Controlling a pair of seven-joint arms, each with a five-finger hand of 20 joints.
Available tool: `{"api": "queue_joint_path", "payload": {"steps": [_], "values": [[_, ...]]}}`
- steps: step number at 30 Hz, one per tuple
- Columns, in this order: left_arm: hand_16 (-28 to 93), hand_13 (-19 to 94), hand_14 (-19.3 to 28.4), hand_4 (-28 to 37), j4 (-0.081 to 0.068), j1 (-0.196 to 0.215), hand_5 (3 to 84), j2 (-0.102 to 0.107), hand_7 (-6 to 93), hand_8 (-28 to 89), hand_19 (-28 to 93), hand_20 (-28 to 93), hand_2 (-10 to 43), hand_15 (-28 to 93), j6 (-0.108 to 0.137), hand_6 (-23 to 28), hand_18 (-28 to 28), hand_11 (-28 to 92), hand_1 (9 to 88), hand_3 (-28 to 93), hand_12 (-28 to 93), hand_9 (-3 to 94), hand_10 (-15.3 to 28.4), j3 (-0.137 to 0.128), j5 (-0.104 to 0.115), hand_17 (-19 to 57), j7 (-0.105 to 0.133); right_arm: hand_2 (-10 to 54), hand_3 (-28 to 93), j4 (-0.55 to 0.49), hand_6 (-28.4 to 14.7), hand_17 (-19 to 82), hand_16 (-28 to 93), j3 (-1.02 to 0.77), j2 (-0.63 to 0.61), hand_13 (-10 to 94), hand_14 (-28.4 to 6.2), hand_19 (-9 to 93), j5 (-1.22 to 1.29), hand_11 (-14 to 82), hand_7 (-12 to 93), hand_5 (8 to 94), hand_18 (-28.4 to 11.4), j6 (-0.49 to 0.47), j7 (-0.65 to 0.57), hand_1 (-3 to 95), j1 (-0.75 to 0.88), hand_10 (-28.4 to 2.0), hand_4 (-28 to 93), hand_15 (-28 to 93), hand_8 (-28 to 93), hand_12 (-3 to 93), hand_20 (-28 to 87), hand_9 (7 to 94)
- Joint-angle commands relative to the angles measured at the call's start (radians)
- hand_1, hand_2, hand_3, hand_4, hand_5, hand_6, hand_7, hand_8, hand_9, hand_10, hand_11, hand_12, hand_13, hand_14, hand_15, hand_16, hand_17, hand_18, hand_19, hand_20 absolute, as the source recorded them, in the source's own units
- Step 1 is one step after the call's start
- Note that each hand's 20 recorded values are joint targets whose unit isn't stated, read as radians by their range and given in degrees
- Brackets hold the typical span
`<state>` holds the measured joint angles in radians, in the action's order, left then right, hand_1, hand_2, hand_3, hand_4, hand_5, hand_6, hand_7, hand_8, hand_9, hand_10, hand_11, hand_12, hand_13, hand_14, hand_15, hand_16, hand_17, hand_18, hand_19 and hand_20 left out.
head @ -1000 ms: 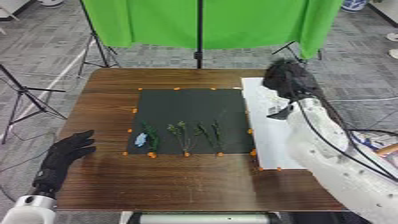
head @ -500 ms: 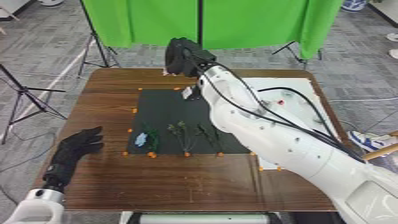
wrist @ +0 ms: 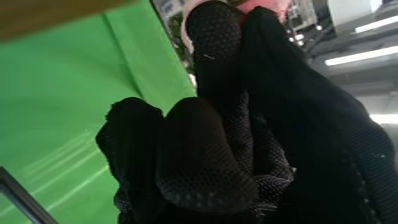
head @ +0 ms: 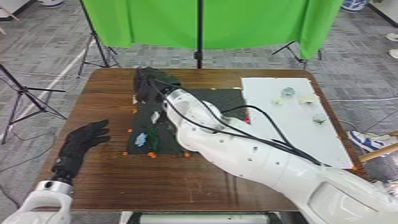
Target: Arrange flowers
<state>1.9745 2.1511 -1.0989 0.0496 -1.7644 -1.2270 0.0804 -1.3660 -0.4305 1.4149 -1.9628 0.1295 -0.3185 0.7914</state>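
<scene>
My right hand (head: 153,84) is over the back left corner of the dark mat (head: 213,95). In the right wrist view, the same hand (wrist: 209,155) has its finger and thumb tips pinched together on a pink flower (wrist: 269,6), mostly hidden by the glove. A light blue flower (head: 140,139) lies at the mat's front left, beside a green stem (head: 154,140); my right arm covers the stems farther right. On the white sheet (head: 293,145) lie several pale flower heads, one of them bluish green (head: 288,92). My left hand (head: 80,144) is open, left of the mat.
Orange markers (head: 152,155) edge the mat on the brown table (head: 133,185). My right arm and its black cables cross the mat and the white sheet. A green backdrop (head: 151,30) hangs behind the table, with dark stands beside it.
My right hand has swung from above the white sheet leftward across the mat's far side. The flower heads on the sheet are uncovered. My left hand has shifted slightly.
</scene>
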Motion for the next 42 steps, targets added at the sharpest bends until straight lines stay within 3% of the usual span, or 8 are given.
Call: {"api": "queue_joint_path", "payload": {"steps": [1,5,7,9,13,19,24,42], "values": [[1,36,19.6,-28.3,-0.006,-0.002,43.6,-0.008,12.5,-6,33,31,26.5,28,-0.01,5.0,17.3,20,20.7,60,12,40.7,13.9,0.003,-0.008,4.1,0.007,-9.5,59,0.034,0.2,62,39,0.017,0.02,89,0.2,93,-0.007,9.4,25,78.7,-15.3,-0.012,-0.027,62.6,0.035,-8.1,-18,70,7,44.0,68,90.4],[1,35,19.6,-28.2,-0.006,0.009,43.6,-0.007,12.4,-6,33,31,22.4,28,0.014,5.1,17.4,20,23.6,64,12,40.7,13.7,-0.002,-0.024,4.1,0.04,-9.5,59,0.04,0.5,62,39,0.015,0.024,89,0.2,93,0.012,7.4,25,78.6,-15.4,-0.022,-0.039,62.5,0.044,-8.1,-18,70,6,40.8,68,90.4],[1,36,19.6,-22.5,-0.009,0.009,41.4,-0.007,12.3,-6,33,31,14.4,28,0.021,5.2,17.3,20,30.5,66,12,40.5,13.6,-0.001,-0.029,4.4,0.054,-9.5,60,0.038,0.6,62,39,0.015,0.025,89,0.2,93,0.019,7.0,25,78.6,-15.4,-0.023,-0.047,62.3,0.05,-8.2,-18,70,6,40.2,68,90.3],[1,36,19.2,-11.7,-0.011,0.009,38.3,-0.008,12.7,-6,33,31,6.5,28,0.031,4.8,17.0,21,37.3,68,12,39.6,13.1,-0.001,-0.039,5.3,0.069,-9.5,60,0.04,0.6,62,39,0.02,0.029,89,0.1,93,0.022,6.4,24,78.5,-15.5,-0.028,-0.053,62.0,0.052,-8.1,-18,69,6,39.2,68,90.2],[1,36,17.3,-1.3,-0.013,0.006,32.0,-0.009,15.0,-8,32,31,0.7,28,0.031,3.1,16.3,22,44.9,69,12,36.8,11.3,0.001,-0.066,6.5,0.077,-9.5,60,0.043,0.7,62,39,0.023,0.031,89,0.0,93,0.015,5.7,24,78.3,-15.5,-0.044,-0.05,61.9,0.058,-8.0,-18,69,5,37.6,68,89.8],[1,36,16.6,-0.2,-0.017,0.004,30.3,-0.011,16.4,-9,32,31,-2.7,29,0.009,2.5,15.7,22,46.4,67,12,35.6,10.8,0.0,-0.069,6.2,0.082,-9.5,61,0.049,0.9,61,38,0.029,0.035,90,-0.1,93,0.04,5.0,23,77.5,-15.3,-0.043,-0.056,61.5,0.058,-8.0,-18,68,5,35.7,67,89.4],[1,36,16.6,0.3,-0.021,0.002,31.0,-0.014,15.9,-8,31,31,-5.3,28,-0.026,2.5,15.6,22,45.8,67,12,35.6,10.6,-0.008,-0.078,5.7,0.089,-9.5,61,0.052,0.8,61,38,0.032,0.036,90,-0.3,93,0.03,4.1,22,76.7,-15.3,-0.064,-0.059,61.2,0.06,-8.2,-18,66,5,33.4,66,88.2],[1,35,16.4,2.4,-0.028,-0.008,34.1,-0.01,15.0,-8,29,31,-6.4,27,-0.065,2.8,15.5,21,44.8,69,12,36.1,10.5,-0.006,-0.076,5.4,0.074,-9.5,62,0.066,0.9,60,37,0.02,0.032,89,-0.6,93,-0.012,3.4,21,70.3,-14.9,-0.092,-0.088,59.7,0.077,-8.7,-18,65,4,30.7,64,83.1]]}}
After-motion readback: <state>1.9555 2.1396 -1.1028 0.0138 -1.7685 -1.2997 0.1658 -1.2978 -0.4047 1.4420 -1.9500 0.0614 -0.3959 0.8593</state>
